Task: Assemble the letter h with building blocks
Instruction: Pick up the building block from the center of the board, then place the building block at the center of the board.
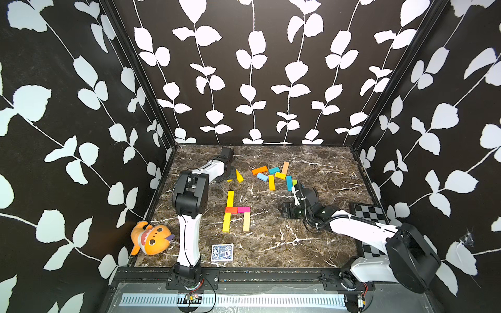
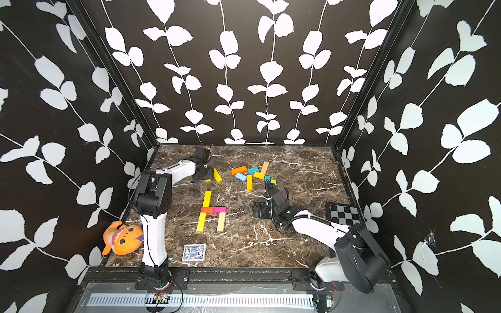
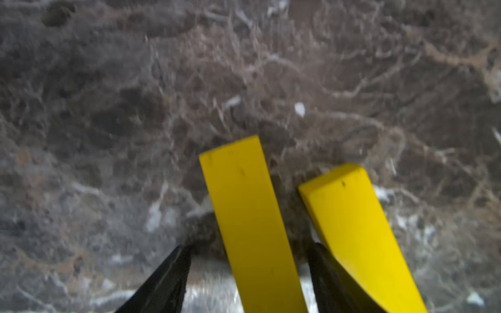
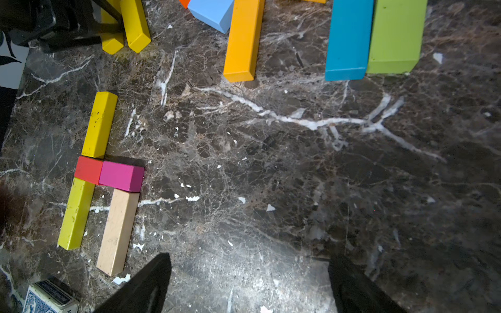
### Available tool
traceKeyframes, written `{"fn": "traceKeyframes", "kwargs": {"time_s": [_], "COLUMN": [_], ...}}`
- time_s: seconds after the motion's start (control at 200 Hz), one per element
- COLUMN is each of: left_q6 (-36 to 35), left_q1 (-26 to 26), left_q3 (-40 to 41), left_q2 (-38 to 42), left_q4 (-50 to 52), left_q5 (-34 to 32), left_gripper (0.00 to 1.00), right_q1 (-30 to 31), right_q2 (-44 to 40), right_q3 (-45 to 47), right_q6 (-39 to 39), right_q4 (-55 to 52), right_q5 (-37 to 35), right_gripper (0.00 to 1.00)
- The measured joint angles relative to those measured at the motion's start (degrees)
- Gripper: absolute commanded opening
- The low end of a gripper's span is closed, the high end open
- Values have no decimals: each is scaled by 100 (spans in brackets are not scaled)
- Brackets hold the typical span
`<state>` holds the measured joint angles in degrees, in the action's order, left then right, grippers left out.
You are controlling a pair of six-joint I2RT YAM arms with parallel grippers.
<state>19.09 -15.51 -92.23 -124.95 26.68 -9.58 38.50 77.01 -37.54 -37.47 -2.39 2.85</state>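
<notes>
Orange comes first: one plush toy (image 1: 151,238), well apart from the left end effector (image 3: 251,245), back beside that arm's base. We find this end effector open: its two fingers (image 3: 168,279) stand apart with one yellow bar (image 3: 252,216) between them, a gap showing on each side, and a second yellow bar (image 3: 352,230) just outside one finger. Both rest on the marble tabletop (image 1: 311,244). Between the two end effectors lies the letter h (image 2: 212,209), which we count as five bars touching: an upper yellow bar (image 4: 99,124), a red bar (image 4: 88,170), a pink bar (image 4: 122,176), a yellow-green bar (image 4: 76,214) and a tan bar (image 4: 118,233). One blue-patterned card box (image 1: 222,252) sits near the foot of the h. Ahead of the right end effector (image 4: 249,258) we count eight loose building blocks (image 1: 280,175): one orange, two teal, one light blue, one peach, one yellow, one amber, one green. Nearest to it are a teal block (image 4: 348,40) and the green block (image 4: 395,35), side by side. This end effector is open too, fingers wide with only bare tabletop between them. One checkerboard (image 1: 367,212) lies behind it, beside its arm.
</notes>
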Motion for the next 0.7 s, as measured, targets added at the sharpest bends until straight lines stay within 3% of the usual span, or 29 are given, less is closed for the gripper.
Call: {"fn": "traceKeyframes", "kwargs": {"time_s": [0.12, 0.225, 0.315, 0.525, 0.7], "left_q6": [-37, -83, -87, 28, 280], "left_q1": [20, 22, 22, -24, -409], "left_q3": [-155, -155, -155, 341, 1154], "left_q2": [-92, -92, -87, 275, 1357], "left_q4": [74, 105, 96, -35, -205], "left_q5": [-42, -37, -33, 96, 98], "left_gripper": [48, 31, 25, 23, 23], "right_q1": [-33, -63, -83, -125, -284], "right_q2": [-2, -2, 13, 190, 201], "right_q3": [0, 0, 0, -68, -151], "right_q6": [0, 0, 0, -4, -66], "right_q4": [20, 50, 61, 87, 90], "right_q5": [61, 96, 129, 214, 195], "right_gripper": [91, 91, 90, 90, 90]}}
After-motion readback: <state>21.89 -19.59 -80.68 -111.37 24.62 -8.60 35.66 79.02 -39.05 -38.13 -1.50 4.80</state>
